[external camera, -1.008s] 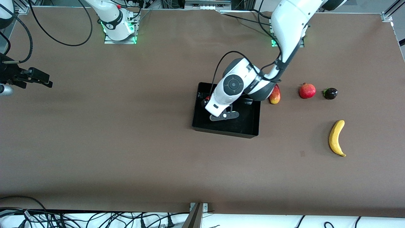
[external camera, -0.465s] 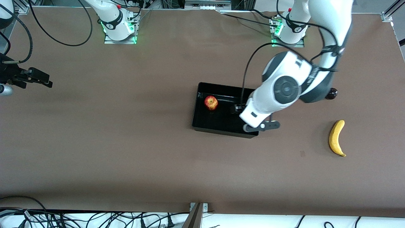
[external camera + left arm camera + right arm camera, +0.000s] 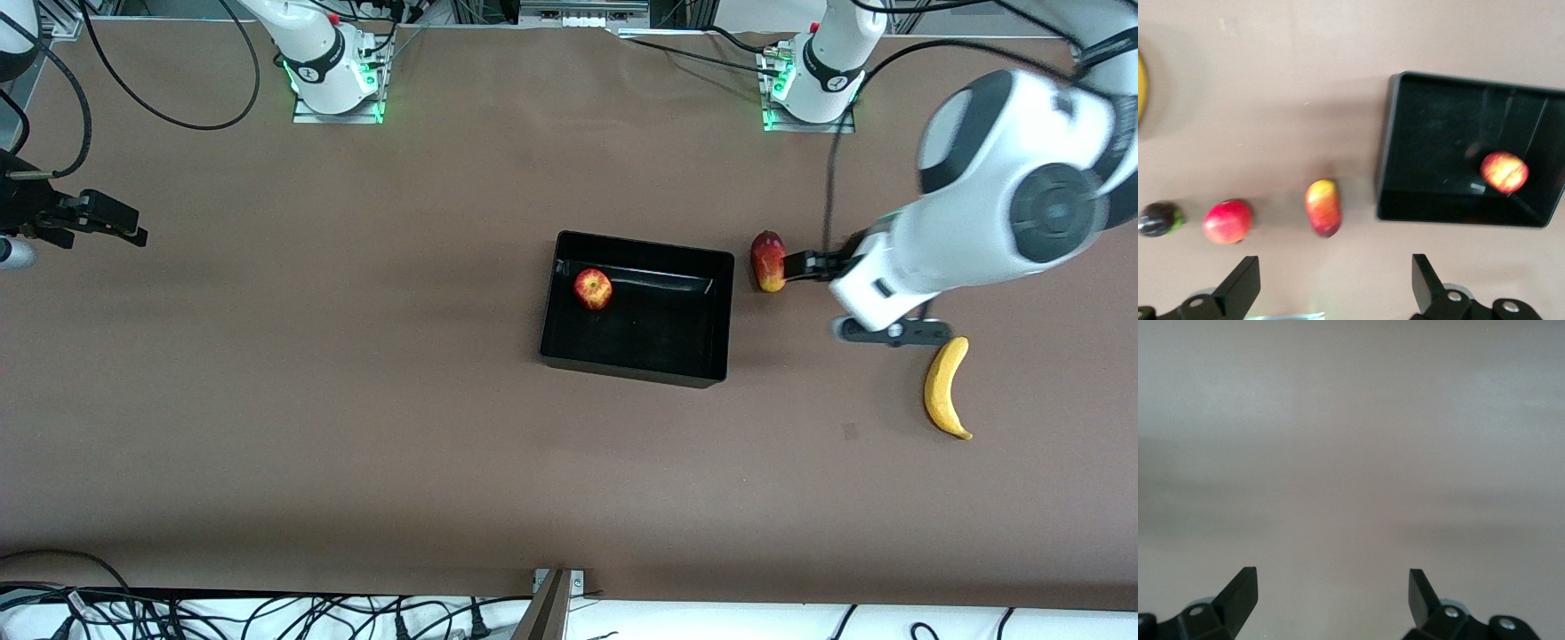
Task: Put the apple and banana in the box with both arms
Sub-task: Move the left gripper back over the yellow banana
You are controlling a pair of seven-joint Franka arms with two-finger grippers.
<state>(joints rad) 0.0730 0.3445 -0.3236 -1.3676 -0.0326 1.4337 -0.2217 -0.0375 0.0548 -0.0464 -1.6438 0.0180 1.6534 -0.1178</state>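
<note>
Front view: one apple (image 3: pixel 592 289) in the box (image 3: pixel 635 364); one banana (image 3: pixel 945 388) on the table, toward the left arm's end.

Left wrist view: left gripper (image 3: pixel 1335 287) fingers wide apart, empty, over one mango (image 3: pixel 1323 207), one pomegranate (image 3: pixel 1227 221).

Right wrist view: right gripper (image 3: pixel 1332 595) waits, fingers apart, empty.

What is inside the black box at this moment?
Only the apple lies in the box, near the corner toward the right arm's end. The banana is on the table outside. The whole box floor shows; nothing covers it.
</note>
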